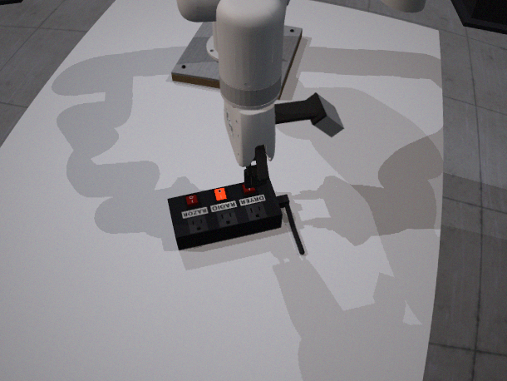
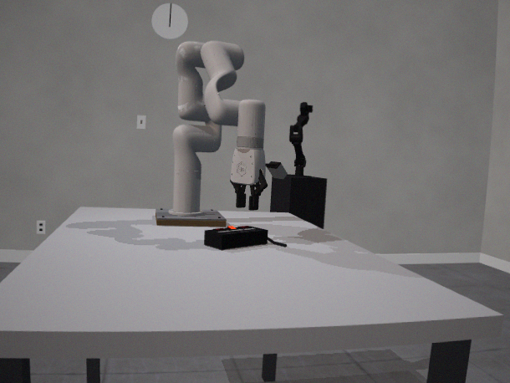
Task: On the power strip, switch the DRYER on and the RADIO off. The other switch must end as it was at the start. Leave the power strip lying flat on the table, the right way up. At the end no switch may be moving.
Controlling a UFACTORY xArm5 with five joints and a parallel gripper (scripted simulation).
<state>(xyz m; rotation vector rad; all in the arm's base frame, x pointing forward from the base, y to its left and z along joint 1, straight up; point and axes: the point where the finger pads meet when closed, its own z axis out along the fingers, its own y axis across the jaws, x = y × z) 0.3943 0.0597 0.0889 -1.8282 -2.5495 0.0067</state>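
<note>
Top view: one power strip lies flat mid-bench, toward the arm's base plate at the far edge; three red switches, RAZOR, RADIO lit, DRYER. One gripper hangs above DRYER, fingers half apart, gripping nothing. Wide bare bench toward near edge and both sides.

The power strip carries three white labels seen upside down, RAZOR, RADIO and DRYER, each above an outlet.
</note>
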